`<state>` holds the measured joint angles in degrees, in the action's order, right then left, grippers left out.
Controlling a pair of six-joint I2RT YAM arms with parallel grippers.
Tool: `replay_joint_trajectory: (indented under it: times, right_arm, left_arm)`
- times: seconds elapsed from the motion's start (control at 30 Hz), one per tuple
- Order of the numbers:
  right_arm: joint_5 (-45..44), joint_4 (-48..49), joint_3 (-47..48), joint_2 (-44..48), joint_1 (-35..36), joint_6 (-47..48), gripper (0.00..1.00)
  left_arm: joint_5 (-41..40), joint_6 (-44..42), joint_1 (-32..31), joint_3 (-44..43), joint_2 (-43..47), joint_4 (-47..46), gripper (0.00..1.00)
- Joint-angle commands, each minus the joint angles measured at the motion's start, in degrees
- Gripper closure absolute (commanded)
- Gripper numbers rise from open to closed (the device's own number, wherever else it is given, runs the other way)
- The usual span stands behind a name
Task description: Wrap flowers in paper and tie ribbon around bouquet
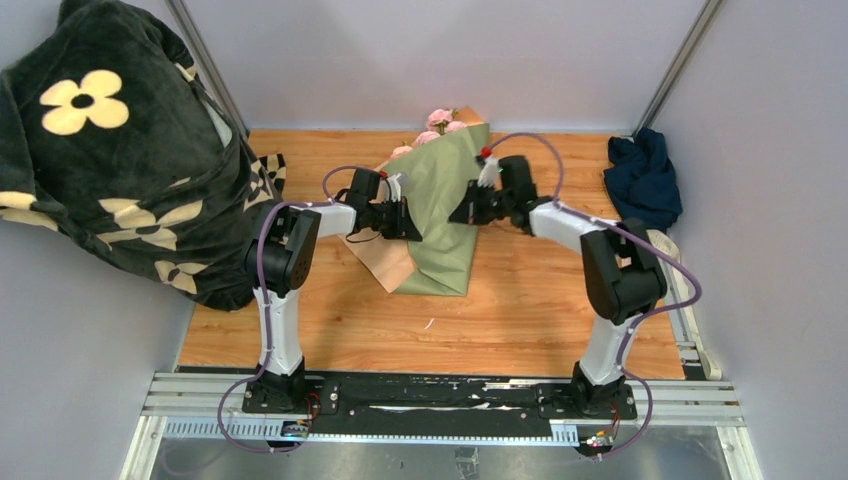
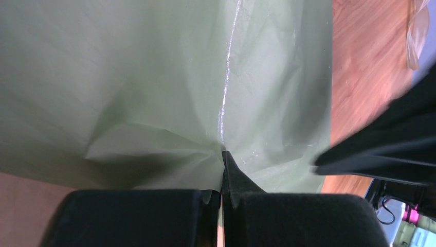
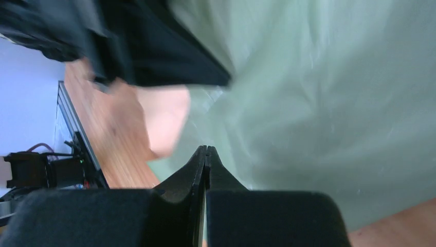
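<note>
The bouquet [image 1: 450, 190] lay mid-worktop [image 1: 560, 320], a long wrap of olive-green paper [image 2: 154, 77] with its tan inner face showing along the left edge and the pink flowers [image 1: 440, 122] poking out of the far end. Its long axis ran near-to-far, leaning slightly right, with the blooms pointing away from the robot. The left gripper [image 2: 223, 157] was closed with puckered paper gathered at its tips on the wrap's left side. The right gripper [image 3: 205, 152] was closed at the right side, though whether it pinched any paper could not be told.
</note>
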<state>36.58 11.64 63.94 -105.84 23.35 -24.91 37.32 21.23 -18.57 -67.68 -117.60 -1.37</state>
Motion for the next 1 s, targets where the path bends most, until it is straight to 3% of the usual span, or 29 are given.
replay_joint_trajectory:
  times: [0.0, 0.23, 0.33, 0.4, 0.47, 0.6, 0.7, 0.83, 0.9, 0.97]
  right_arm:
    - [1.7, 3.3, -8.5, -4.0, -1.0, -8.3, 1.0]
    - [-13.3, -21.5, -11.3, 6.6, -1.5, 3.3, 1.0]
    - [-16.7, -25.4, -9.6, 13.2, 3.0, 4.7, 1.0]
    - [-17.9, -24.1, -7.5, 13.5, 8.3, 5.6, 1.0]
    - [-12.2, -17.8, -5.3, 10.0, 11.7, 4.1, 1.0]
    - [-7.7, -9.6, -2.6, 1.2, 13.5, 0.5, 1.0]
    - [-4.0, -6.1, -6.5, -3.0, 14.0, -2.8, 1.0]
    - [-4.1, -6.7, -19.5, 1.7, 14.9, -5.1, 1.0]
    - [-5.1, -10.5, -26.3, 8.9, 14.2, -6.1, 1.0]
    - [-7.6, -17.6, -27.4, 15.5, 13.6, -4.4, 1.0]
  left_arm:
    - [-6.6, -2.5, 0.8, 3.4, -2.5, 7.7, 1.0]
    - [-6.1, -3.6, 0.8, 4.1, 0.1, 8.8, 1.0]
    - [-5.5, -3.7, 0.8, 4.4, 0.6, 8.8, 1.0]
    - [-5.5, -3.9, 0.8, 4.7, 0.7, 8.7, 1.0]
    - [-5.9, -3.9, 0.8, 4.9, 0.7, 8.7, 1.0]
    - [-5.9, -3.8, 0.8, 5.1, 0.5, 9.1, 1.0]
    - [-6.4, -3.8, 0.8, 5.1, 0.6, 8.9, 1.0]
    - [-6.5, -4.1, 0.8, 4.8, 0.7, 8.7, 1.0]
    - [-6.4, -4.9, 0.8, 4.4, 0.8, 9.4, 1.0]
    - [-6.8, -5.7, 0.8, 4.0, 1.1, 10.2, 1.0]
